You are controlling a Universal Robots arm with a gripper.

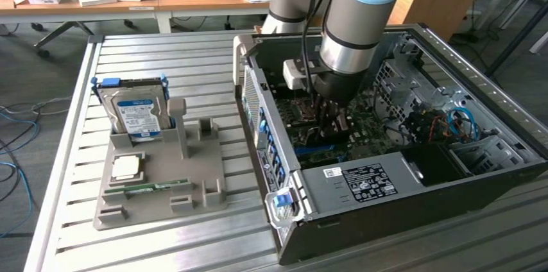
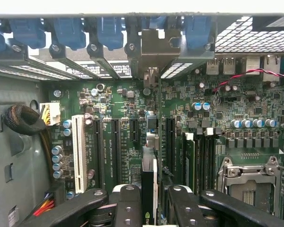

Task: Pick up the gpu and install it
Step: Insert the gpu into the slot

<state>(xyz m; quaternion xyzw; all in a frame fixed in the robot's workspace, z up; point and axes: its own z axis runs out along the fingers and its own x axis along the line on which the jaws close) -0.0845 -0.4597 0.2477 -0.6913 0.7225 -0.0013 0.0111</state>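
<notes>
Gpu [image 2: 149, 189]: clasped edge-on between the fingers [image 2: 128, 208], already lifted and carried inside the computer case [image 1: 479, 176]. Motherboard [image 2: 123, 137] slots lie just beyond the fingertips; seating apparently remains.

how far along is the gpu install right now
Picked up already: the gpu is clamped edge-on in the gripper, and the grey holder tray keeps just the hard drive and smaller parts. In hand: the arm is down inside the open computer case, the card standing over the motherboard. Left: full seating can't be confirmed.
</notes>
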